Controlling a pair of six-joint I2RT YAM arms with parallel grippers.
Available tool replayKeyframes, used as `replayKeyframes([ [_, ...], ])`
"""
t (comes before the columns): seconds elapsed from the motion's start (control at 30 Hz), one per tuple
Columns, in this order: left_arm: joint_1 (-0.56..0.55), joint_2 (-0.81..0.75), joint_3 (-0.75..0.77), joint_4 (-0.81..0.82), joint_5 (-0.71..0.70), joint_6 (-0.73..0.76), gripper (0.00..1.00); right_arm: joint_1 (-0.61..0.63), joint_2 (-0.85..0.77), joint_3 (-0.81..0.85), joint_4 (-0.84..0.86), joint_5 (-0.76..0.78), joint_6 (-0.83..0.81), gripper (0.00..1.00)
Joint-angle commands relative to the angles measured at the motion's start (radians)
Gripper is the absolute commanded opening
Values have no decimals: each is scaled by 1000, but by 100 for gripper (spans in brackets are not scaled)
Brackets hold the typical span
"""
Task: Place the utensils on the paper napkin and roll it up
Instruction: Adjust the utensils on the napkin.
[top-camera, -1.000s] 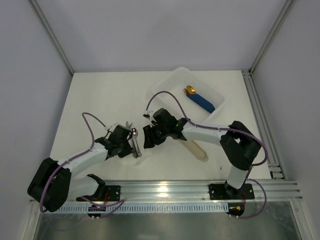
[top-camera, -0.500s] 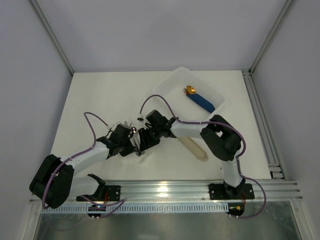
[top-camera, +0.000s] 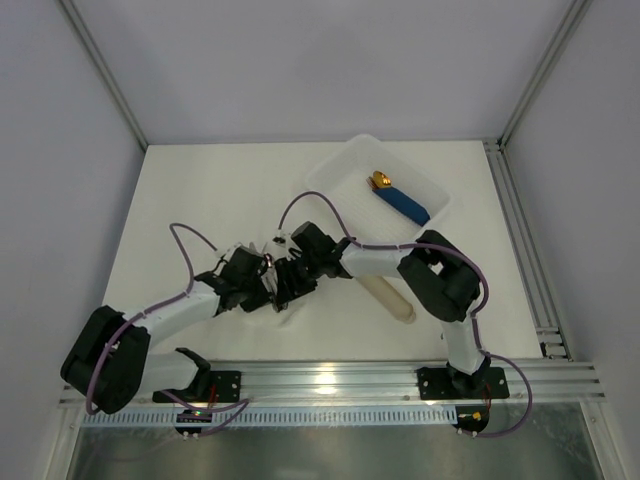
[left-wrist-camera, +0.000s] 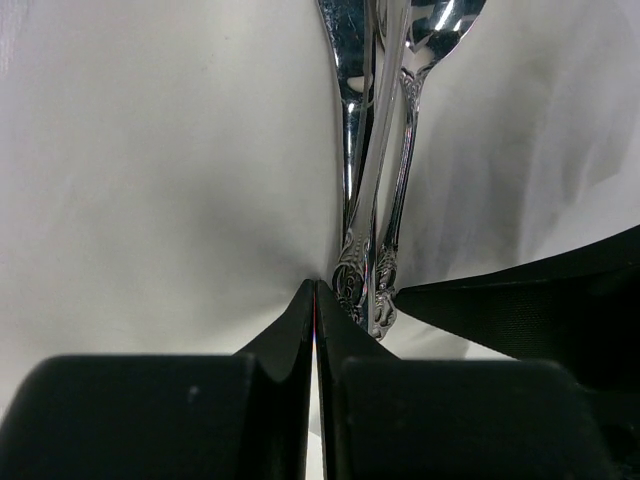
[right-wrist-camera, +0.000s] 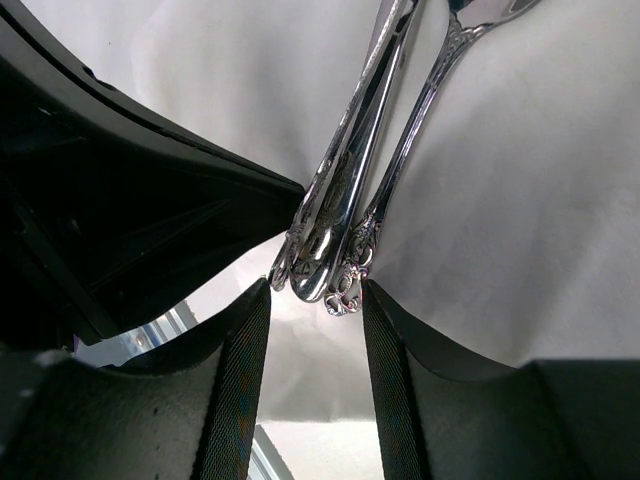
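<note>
Left pincer (left-wrist-camera: 316, 300): fingers pressed flat together, no gap. The tips sit on the paper napkin (left-wrist-camera: 150, 180), whose creases run in toward them. I cannot tell whether a fold is caught.

Right pincer (right-wrist-camera: 315, 300): about half spread, open around the ornate handle ends of the utensils (right-wrist-camera: 365, 150), not yet gripping them.

The utensils lie bunched on the white napkin, handles toward both pincers, their bowls and blades running off the top of each wrist view.

Top view: the two pincers meet just left of centre, lower half of the frame.

On the counter (top-camera: 200, 190), a white tray (top-camera: 350, 175) sits upper right and holds a blue-handled, gold-tipped piece (top-camera: 400, 200). A beige sleeve (top-camera: 390, 298) lies below it, right of centre.
</note>
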Motion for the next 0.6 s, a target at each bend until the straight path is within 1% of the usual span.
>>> replayKeyframes([
  [0.0, -10, 27, 31, 26, 12, 5, 0, 15, 9, -1, 42, -22, 15, 46],
  [0.1, -13, 33, 33, 20, 5, 5, 0, 15, -24, 4, 19, 4, -9, 46],
  [0.23, -11, 19, 22, 13, 0, 5, 0, 2, -109, 25, -100, 94, -80, 47],
  [0.3, -13, 10, 23, 8, 2, 5, 0, -15, -140, 9, -121, 134, -97, 46],
  [0.43, -13, -5, 32, -9, -7, 11, 0, -74, -189, -28, -156, 122, -150, 47],
  [0.53, -13, -11, 40, -29, -12, 17, 0, -68, -243, -68, -168, 78, -205, 50],
  [0.57, -13, -13, 42, -36, -15, 19, 0, -45, -261, -82, -165, 64, -265, 52],
])
